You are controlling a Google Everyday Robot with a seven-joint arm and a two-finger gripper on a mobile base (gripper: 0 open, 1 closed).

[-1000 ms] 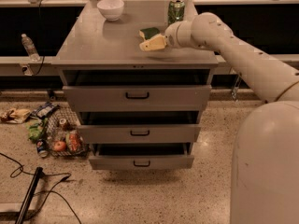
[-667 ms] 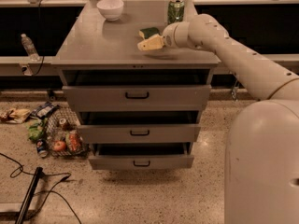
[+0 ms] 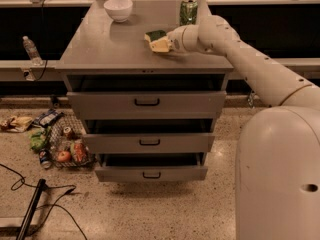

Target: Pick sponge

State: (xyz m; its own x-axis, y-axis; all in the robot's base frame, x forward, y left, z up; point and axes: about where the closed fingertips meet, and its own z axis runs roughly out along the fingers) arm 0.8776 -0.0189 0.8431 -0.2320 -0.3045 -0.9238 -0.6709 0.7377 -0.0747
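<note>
As pincer (image 3: pixel 164 45) hovers over cabinet (image 3: pixel 100 51), sponge (image 3: pixel 155 35) at its tip.

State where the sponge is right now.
In the camera view, the sponge is over the drawer cabinet's top, right of centre, nearer than the green can, with the claw at its right end.

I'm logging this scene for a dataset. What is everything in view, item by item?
sponge: one, green top and yellow body, on the cabinet top, at the gripper
bowl: one, white, back left of the cabinet top
can: one, green, back right of the cabinet top
cabinet: one, grey, centre, three drawers partly open
bottle: one, clear, ledge at left
litter: several pieces, mixed colours, floor at left
pole: one, black, floor lower left
arm: one, cream, reaching in from the right
gripper: one, cream, at the sponge
</note>
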